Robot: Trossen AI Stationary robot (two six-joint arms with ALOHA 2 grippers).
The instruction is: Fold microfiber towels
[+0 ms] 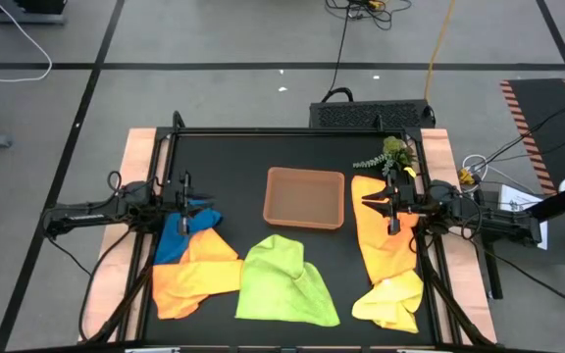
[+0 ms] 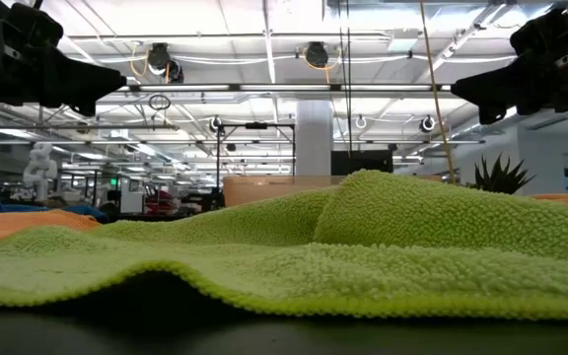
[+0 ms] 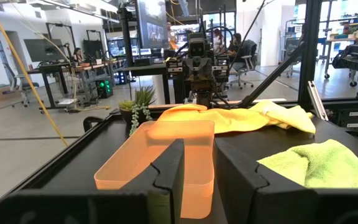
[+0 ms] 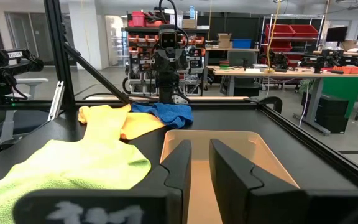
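Lime green towel below tray, between 2 empty grippers

Towels spread around tray, both arms raised at table sides.
Tray centre; lime towel in front of it. Left gripper over blue towel, which touches orange towel. Right gripper over second orange towel; yellow towel at its near end; sprig at far corner.
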